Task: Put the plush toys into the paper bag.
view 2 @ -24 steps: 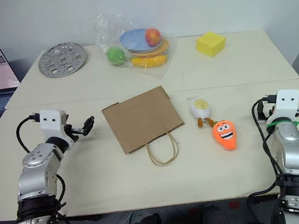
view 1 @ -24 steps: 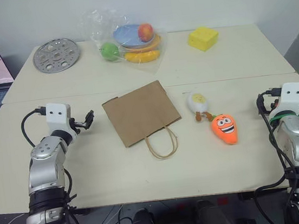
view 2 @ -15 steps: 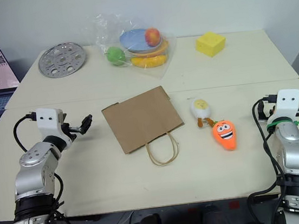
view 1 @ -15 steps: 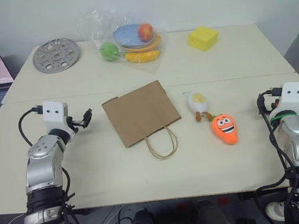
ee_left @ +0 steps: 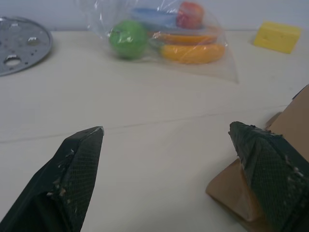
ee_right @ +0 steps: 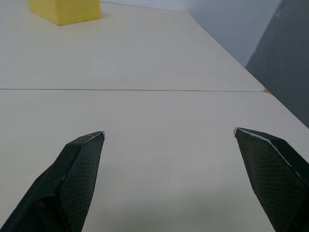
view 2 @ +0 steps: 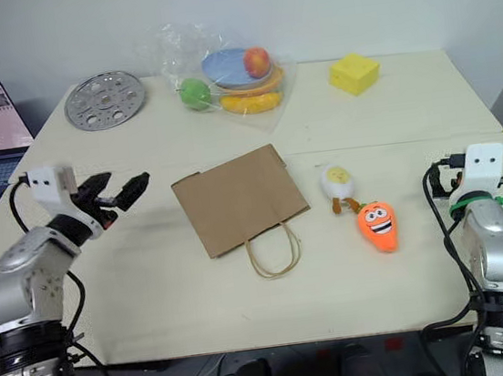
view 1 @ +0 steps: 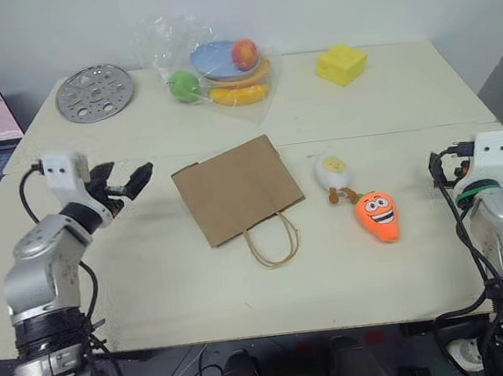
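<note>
Left gripper, fingers spread wide and empty, hovers beside one flat paper bag at table centre. Two plush toys lie right of it: one egg, one carrot, touching. Right gripper: fully spread, holding nothing.

We note bare table between the left gripper and the paper bag, nothing in between. Right of the carrot the table lies open. Egg and carrot sit close together, just beside the bag's right edge.
</note>
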{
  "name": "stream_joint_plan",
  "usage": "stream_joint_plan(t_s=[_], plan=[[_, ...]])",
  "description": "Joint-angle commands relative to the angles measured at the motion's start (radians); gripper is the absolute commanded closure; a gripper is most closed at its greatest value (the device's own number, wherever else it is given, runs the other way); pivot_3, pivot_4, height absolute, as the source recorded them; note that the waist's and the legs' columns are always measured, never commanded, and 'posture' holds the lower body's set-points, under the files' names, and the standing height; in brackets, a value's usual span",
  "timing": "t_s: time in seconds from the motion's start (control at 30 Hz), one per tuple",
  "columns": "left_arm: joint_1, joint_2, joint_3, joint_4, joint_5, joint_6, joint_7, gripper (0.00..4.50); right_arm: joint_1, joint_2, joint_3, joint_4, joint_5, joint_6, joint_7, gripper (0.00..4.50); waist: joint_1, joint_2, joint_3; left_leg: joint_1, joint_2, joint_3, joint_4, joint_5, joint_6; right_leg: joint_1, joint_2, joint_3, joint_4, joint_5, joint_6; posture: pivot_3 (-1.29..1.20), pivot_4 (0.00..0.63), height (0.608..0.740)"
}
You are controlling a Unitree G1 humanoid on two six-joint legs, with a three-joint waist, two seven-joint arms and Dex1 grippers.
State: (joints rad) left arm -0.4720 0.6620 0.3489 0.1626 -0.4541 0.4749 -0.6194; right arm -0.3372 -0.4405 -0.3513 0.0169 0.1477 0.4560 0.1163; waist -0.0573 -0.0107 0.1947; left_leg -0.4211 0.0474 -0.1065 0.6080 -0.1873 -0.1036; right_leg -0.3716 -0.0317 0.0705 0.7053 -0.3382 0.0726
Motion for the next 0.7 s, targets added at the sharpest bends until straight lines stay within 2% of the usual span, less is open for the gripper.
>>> stream_joint_plan(t_s=[0.03, 0.3, 0.4, 0.43, 0.47, 0.53, 0.6, 0.7], plan=[[-0.034, 0.032, 0.006, 0.012, 0.012, -0.034, -0.017, 0.04, -0.024, -0.049, -0.005, -0.041, 0.025, -0.01, 0.058, 0.0, 0.0, 0.0, 0.0, 0.0, 0.0, 0.0, 0.0, 0.0, 0.0, 0.0, 0.0, 0.0, 0.0, 0.0, 0.0, 0.0, 0.15, 0.74], [0.0, 0.022, -0.058, -0.031, 0.069, -0.196, -0.088, 0.04, -0.016, -0.085, 0.022, -0.045, 0.014, -0.065, 0.116, 0.0, 0.0, 0.0, 0.0, 0.0, 0.0, 0.0, 0.0, 0.0, 0.0, 0.0, 0.0, 0.0, -0.001, 0.0, 0.0, 0.0, 0.15, 0.74], [0.012, 0.037, -0.089, -0.123, 0.028, -0.108, -0.124, 0.04, -0.005, -0.079, 0.016, -0.116, 0.106, 0.003, 0.196, 0.0, 0.0, 0.0, 0.0, -0.001, 0.0, 0.0, 0.0, 0.0, 0.0, 0.0, 0.0, 0.0, -0.001, 0.0, 0.0, 0.0, 0.15, 0.74], [0.031, 0.048, -0.107, -0.179, -0.018, -0.076, -0.191, 0.04, 0.011, -0.111, 0.044, -0.152, 0.13, -0.005, 0.282, 0.0, 0.0, 0.0, 0.0, -0.001, 0.0, 0.0, 0.0, 0.0, 0.0, 0.0, 0.0, 0.0, -0.001, 0.0, 0.0, 0.0, 0.15, 0.74], [0.055, 0.058, -0.131, -0.243, -0.075, -0.044, -0.27, 0.04, 0.014, -0.135, 0.043, -0.197, 0.218, 0.028, 0.385, 0.0, 0.0, 0.0, 0.0, -0.001, 0.0, 0.0, 0.0, 0.0, 0.0, 0.0, 0.0, 0.0, -0.001, 0.0, 0.0, 0.0, 0.15, 0.74], [0.111, 0.088, -0.206, -0.333, -0.104, -0.061, -0.425, 0.04, 0.037, -0.211, 0.086, -0.271, 0.295, 0.011, 0.582, 0.0, 0.0, 0.001, 0.001, -0.001, 0.0, 0.001, -0.001, 0.0, 0.0, 0.0, 0.0, 0.001, -0.002, 0.0, 0.0, 0.0, 0.15, 0.74], [0.148, 0.111, -0.274, -0.346, -0.054, -0.154, -0.526, 0.04, 0.078, -0.281, 0.133, -0.333, 0.309, -0.037, 0.717, 0.0, 0.001, 0.002, 0.001, 0.0, 0.0, 0.001, -0.002, 0.0, 0.0, 0.002, 0.0, 0.0, -0.005, 0.0, 0.0, 0.0, 0.15, 0.74], [0.157, 0.121, -0.336, -0.3, 0.01, -0.281, -0.624, 0.04, 0.126, -0.324, 0.159, -0.416, 0.346, -0.046, 0.796, 0.0, 0.003, 0.001, 0.001, 0.003, 0.001, 0.001, -0.003, 0.0, 0.0, 0.005, 0.001, 0.0, -0.007, 0.0, 0.0, 0.0, 0.15, 0.74]])
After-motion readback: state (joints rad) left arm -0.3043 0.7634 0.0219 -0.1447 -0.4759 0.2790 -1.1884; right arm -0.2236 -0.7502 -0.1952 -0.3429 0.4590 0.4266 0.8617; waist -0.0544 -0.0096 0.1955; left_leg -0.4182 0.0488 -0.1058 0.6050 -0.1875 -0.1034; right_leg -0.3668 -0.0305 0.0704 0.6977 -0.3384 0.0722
